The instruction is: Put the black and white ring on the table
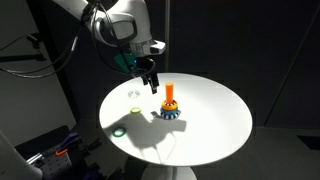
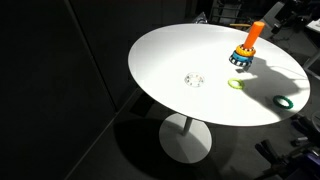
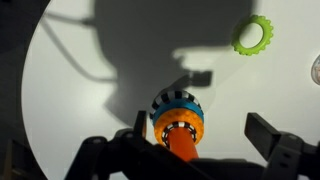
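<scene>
The peg toy (image 3: 180,140) stands on the white round table (image 3: 80,80). Its orange peg carries an orange ring, a blue ring and, lowest, the black and white ring (image 3: 177,99). More black and white segments show around the peg just above the orange ring. The toy shows in both exterior views (image 1: 170,108) (image 2: 245,52). My gripper (image 3: 200,130) is open and empty. It hangs to one side of the toy, with the peg not yet between its fingers. In an exterior view the gripper (image 1: 151,82) is just beside and above the peg top.
A yellow-green toothed ring (image 3: 253,34) (image 2: 236,85) lies on the table near the toy. A darker green ring (image 1: 118,130) (image 2: 285,101) lies near the table edge. A pale whitish ring (image 1: 134,96) (image 2: 194,79) lies apart from them.
</scene>
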`<state>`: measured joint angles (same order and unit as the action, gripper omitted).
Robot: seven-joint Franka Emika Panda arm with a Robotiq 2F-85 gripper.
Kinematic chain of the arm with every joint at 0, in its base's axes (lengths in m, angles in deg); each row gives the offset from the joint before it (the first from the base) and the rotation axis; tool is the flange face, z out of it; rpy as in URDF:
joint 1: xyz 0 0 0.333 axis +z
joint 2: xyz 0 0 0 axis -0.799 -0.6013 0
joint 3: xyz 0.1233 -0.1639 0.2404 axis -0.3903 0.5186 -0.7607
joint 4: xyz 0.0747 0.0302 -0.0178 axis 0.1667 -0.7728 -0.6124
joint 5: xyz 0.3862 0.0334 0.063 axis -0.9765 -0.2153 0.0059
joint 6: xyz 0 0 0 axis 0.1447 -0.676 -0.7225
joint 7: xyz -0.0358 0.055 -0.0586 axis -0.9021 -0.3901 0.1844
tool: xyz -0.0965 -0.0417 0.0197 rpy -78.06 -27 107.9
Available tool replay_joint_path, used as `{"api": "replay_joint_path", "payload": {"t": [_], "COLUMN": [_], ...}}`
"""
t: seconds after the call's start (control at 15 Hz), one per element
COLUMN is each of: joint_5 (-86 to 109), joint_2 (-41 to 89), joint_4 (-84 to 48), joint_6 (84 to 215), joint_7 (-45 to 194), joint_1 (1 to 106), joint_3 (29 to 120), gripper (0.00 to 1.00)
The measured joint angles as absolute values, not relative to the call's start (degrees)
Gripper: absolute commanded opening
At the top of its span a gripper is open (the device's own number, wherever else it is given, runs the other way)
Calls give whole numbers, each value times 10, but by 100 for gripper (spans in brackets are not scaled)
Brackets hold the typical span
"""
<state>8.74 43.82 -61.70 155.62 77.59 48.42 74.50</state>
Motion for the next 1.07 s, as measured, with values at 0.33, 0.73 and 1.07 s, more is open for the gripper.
{"api": "replay_joint_path", "payload": {"t": [0.33,0.73,1.07], "joint_5": [87,88,88], "joint_2": [369,307,275], "joint_4": [-551,-475,-437], "joint_6": [1543,1510,1494], "joint_7": [756,731,709], "joint_1": [484,483,485], "joint_3": [756,765,762], "gripper": [100,100,100]}}
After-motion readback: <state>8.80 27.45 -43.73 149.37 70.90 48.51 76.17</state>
